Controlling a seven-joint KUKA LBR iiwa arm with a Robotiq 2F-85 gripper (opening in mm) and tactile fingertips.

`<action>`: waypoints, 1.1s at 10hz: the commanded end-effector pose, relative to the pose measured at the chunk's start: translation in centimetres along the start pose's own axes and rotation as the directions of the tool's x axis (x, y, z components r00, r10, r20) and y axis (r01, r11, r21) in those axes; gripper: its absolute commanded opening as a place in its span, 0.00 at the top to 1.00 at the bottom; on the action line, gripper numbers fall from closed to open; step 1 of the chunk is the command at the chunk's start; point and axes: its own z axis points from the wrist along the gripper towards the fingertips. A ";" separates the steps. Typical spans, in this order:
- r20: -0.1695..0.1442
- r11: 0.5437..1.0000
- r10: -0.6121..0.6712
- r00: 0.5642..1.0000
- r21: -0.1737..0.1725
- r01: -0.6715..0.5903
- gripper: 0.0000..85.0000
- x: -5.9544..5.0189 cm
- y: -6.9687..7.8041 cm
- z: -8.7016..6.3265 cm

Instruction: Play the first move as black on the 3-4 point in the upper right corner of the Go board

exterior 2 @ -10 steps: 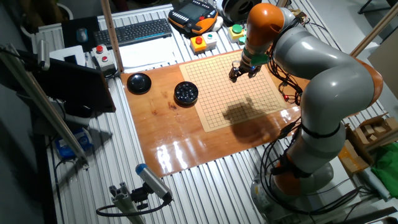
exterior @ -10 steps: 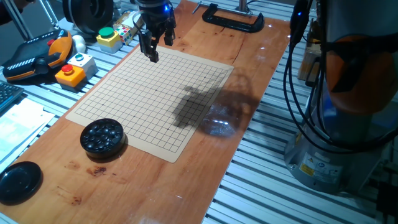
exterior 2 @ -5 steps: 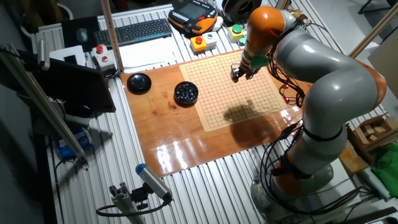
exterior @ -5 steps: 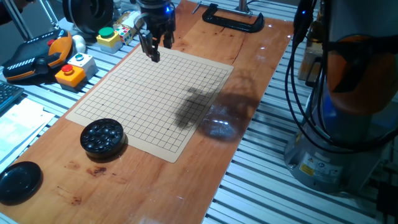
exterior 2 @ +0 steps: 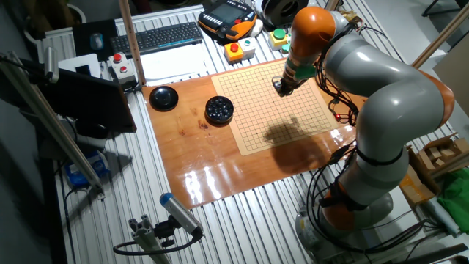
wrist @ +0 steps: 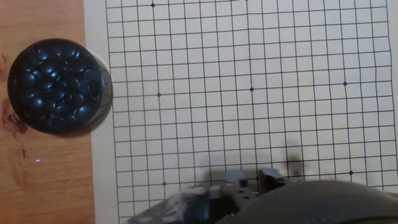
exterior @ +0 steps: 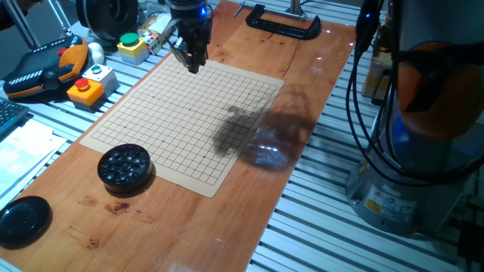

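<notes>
Fingers [exterior: 193,63] hang over the middle part of the Go board [exterior: 189,121]; tips look drawn close together, but whether they pinch a black stone, cannot tell. No loose stone visible on the grid in any view.

Around: red button box [exterior: 91,83] and green button box [exterior: 131,47] off to one side of the fingers, black C-clamp [exterior: 283,23] beyond them on the other. Bowl of stones [exterior: 124,165] sits well away at the board's near edge; its lid [exterior: 24,221] farther still. Nothing stands between fingers and board.

Board pale, matte, thin dark lines; desk [exterior: 302,91] glossy reddish wood with glare.

The other fixed view shows the orange-and-grey arm [exterior 2: 366,81] arching over the board, plus a keyboard [exterior 2: 157,37]. Hand view shows heaped glossy stones in the bowl [wrist: 57,86] and star points on the grid [wrist: 249,93]; the lower edge is blurred.
</notes>
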 end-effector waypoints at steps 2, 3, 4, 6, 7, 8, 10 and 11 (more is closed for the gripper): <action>0.000 1.000 0.005 1.000 0.000 -0.005 0.99 0.0 0.1 0.1; 0.000 1.000 0.009 1.000 0.000 -0.009 0.99 -0.1 0.3 0.3; 0.000 1.000 0.015 1.000 0.000 -0.015 0.99 -0.1 0.5 0.5; 0.006 0.999 0.035 0.999 0.000 -0.035 0.99 -0.4 1.6 1.4; 0.010 0.999 0.040 0.999 0.009 -0.040 0.99 -0.5 2.4 2.0; 0.012 0.999 0.047 0.999 0.010 -0.047 0.99 -0.6 3.0 2.5; 0.008 0.999 0.054 0.999 0.001 -0.054 0.99 -0.8 4.0 3.3; 0.008 0.999 0.054 0.999 0.002 -0.054 0.99 -0.8 4.5 3.8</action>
